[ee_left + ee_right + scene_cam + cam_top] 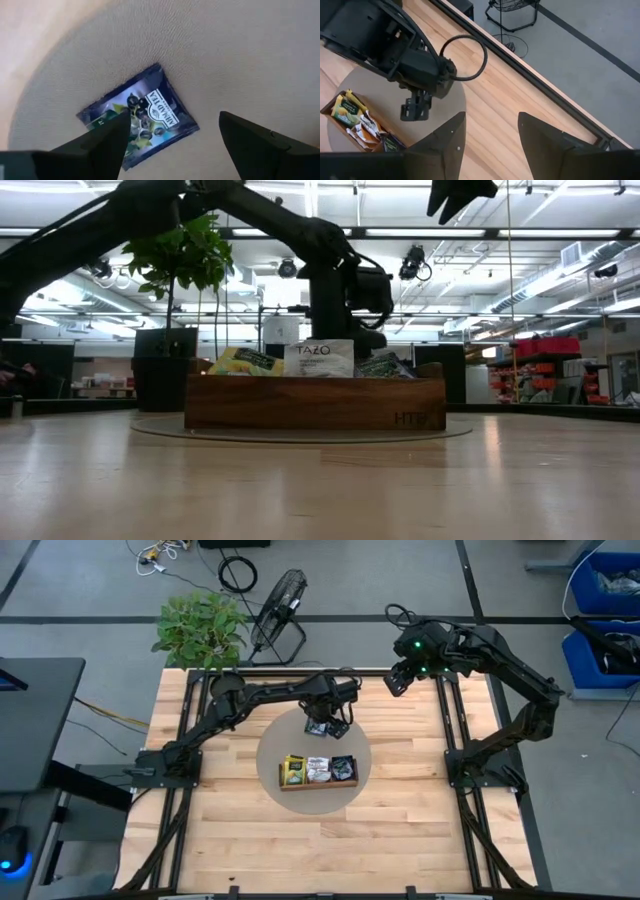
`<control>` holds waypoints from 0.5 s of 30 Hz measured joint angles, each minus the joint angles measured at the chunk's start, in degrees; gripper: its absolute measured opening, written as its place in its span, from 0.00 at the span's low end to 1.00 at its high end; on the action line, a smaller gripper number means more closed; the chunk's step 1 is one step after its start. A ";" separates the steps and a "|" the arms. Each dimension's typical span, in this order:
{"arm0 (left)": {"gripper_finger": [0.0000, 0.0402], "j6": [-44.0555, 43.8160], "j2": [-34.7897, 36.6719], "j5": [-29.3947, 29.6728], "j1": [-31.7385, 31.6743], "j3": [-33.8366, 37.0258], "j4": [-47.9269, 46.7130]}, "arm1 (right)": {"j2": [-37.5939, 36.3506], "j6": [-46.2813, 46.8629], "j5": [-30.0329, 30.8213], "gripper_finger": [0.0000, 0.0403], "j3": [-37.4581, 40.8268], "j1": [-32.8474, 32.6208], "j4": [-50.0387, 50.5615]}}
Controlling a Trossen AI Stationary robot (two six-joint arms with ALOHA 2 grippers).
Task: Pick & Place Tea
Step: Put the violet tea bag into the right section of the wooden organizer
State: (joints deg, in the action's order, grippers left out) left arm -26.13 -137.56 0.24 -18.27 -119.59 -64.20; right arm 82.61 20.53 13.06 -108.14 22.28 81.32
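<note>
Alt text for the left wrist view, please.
A dark blue tea packet lies flat on a round beige mat, between the left gripper's two open dark fingers. Pale wooden table shows past the mat's edge.

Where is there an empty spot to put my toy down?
Bare wood lies between the round mat and the table's near edge, and beside the tray toward the right arm. It's crowded behind the tray, where the left gripper hangs over a tea packet.
</note>
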 joint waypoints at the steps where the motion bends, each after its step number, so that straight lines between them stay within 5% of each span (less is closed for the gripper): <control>1: 0.76 -0.24 -0.23 -0.03 -0.10 0.02 -0.05 | 0.00 0.00 0.00 0.47 0.00 0.00 -0.06; 15: 0.75 -0.21 -2.90 -0.45 -0.16 0.00 0.71 | 0.02 -0.69 -0.19 0.47 0.00 0.00 -0.33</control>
State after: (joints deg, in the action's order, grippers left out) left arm -26.34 -140.46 -0.21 -18.44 -119.59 -63.50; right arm 82.63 19.85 12.87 -108.14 22.28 80.99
